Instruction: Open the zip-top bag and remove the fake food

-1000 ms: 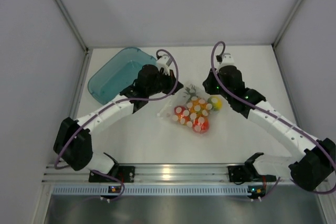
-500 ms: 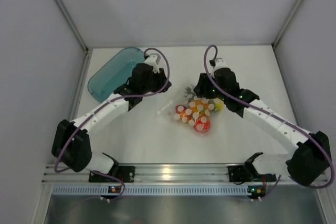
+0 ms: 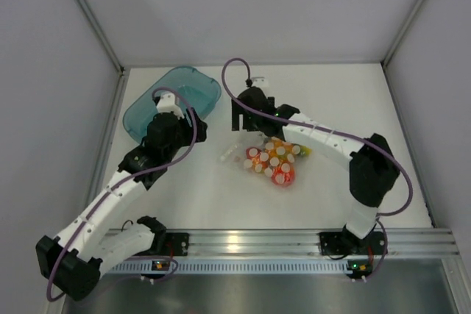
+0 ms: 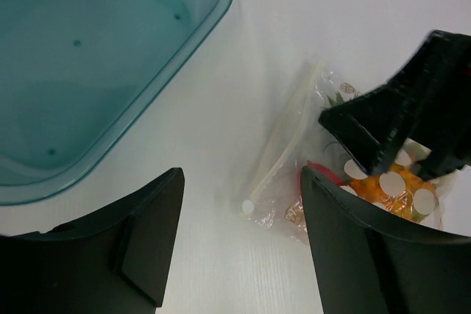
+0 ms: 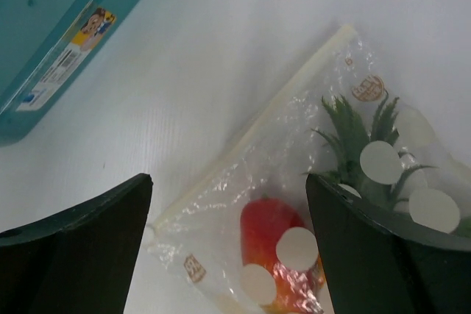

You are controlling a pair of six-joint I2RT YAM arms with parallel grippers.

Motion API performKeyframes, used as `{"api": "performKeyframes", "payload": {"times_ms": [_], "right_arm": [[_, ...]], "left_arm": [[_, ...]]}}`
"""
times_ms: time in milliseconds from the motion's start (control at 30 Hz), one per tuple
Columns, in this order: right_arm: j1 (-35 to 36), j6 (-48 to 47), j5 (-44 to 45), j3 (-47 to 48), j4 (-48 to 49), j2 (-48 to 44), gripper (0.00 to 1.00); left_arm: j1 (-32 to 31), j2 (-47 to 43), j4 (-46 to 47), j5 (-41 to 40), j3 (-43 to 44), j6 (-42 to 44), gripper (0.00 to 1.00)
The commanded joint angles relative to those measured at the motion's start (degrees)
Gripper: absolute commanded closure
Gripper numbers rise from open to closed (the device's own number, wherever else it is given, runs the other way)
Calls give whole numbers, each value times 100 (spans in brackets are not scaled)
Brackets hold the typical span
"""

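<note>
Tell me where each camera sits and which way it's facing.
Top external: above and behind the arms, looking down at the table; both arms show.
Left wrist: on the left arm, facing down at the teal tray and zip-top bag; its own fingers show, plus the right arm's end.
Right wrist: on the right arm, facing down at the bag's fake food; its fingers show.
Shared: every view has the bag and tray.

bright even light, soft shadows; glare on the zip-top bag (image 5: 257, 159), wrist views slightly soft
</note>
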Motion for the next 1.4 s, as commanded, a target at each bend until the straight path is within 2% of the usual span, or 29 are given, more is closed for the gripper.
{"api": "performKeyframes", "payload": {"times_ms": [0,133,333,600,867,933,1033,1133,1200,1367], "right_arm": [[227,514,1191,835,-683,652,13],[385,681,1929,1679,-1534,1601,15],[588,778,2344,2769,-2134,2445,17],[641,883,2616,3201,-2643,2955,28],[641,1015,2669,3166,-2758,3140,39],[649,1077,2626,3131,-2776,3184,44],[649,1121,2669,3017,-2723,3141,62],[649,1191,2722,2921,-2723,3044,91],[667,1217,2739,2833,-2662,2922,100],[702,1147,2757,2630,-2565,2658,100]], "left_arm": [[14,-683,-300,-378,-141,-106,30],[14,-1159,-590,-106,-159,25,31],[14,-1388,-836,-87,-168,359,30],[14,-1362,-828,176,-256,500,30],[14,-1459,-837,326,-264,518,30],[14,-1485,-845,343,-265,518,30],[14,-1503,-837,352,-282,518,30],[23,-1503,-837,387,-282,509,30],[23,-1485,-845,387,-300,500,30],[14,-1362,-819,387,-300,483,30]]}}
